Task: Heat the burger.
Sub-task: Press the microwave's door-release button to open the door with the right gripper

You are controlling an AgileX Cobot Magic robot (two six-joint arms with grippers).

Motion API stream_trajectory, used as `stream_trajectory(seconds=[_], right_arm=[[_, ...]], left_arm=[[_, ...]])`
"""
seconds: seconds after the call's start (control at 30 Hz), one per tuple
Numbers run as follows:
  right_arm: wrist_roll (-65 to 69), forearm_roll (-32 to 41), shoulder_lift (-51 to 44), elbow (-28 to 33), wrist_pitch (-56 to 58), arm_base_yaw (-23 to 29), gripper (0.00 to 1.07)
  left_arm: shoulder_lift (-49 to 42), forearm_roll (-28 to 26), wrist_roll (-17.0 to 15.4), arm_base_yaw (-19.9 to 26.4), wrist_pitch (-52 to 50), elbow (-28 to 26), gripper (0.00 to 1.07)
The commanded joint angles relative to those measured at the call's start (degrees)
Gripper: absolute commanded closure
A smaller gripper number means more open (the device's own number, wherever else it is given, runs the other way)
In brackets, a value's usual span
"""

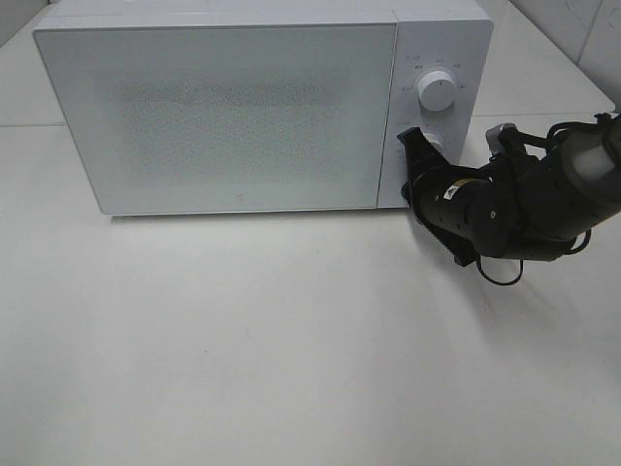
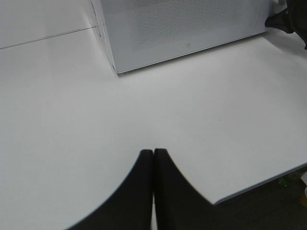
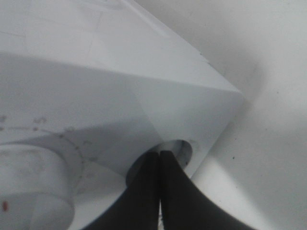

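The burger is out of view in every frame. A white microwave stands at the back of the table with its door closed. It has an upper dial and a lower knob on its right panel. My right gripper is shut, and its fingertips press against the lower round knob. My left gripper is shut and empty above the bare tabletop in front of the microwave; it does not show in the exterior high view.
The white table spreads in front of the microwave. The table's front edge shows in the left wrist view. The right arm lies beside the microwave's right front corner.
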Motion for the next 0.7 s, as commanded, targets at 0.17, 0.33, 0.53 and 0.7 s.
stream_trajectory(seconds=[0.17, 0.33, 0.53, 0.7], right_arm=[[-1.49, -0.4, -0.69, -3.67, -10.43, -0.29, 1.07], [-2.29, -0.4, -0.69, -3.67, -10.37, -0.29, 1.07], [-2.92, -0.11, -0.69, -3.67, -10.26, -0.29, 1.07], [-2.92, 1.03, -0.69, -3.67, -10.14, -0.29, 1.07]], left_arm=[[-1.2, 0.0, -0.29, 0.17, -0.86, 0.11, 1.06], [-1.2, 0.0, -0.29, 0.17, -0.86, 0.11, 1.06], [-1.2, 0.0, -0.29, 0.17, -0.86, 0.11, 1.06], [-1.2, 0.0, -0.29, 0.17, -0.86, 0.11, 1.06]])
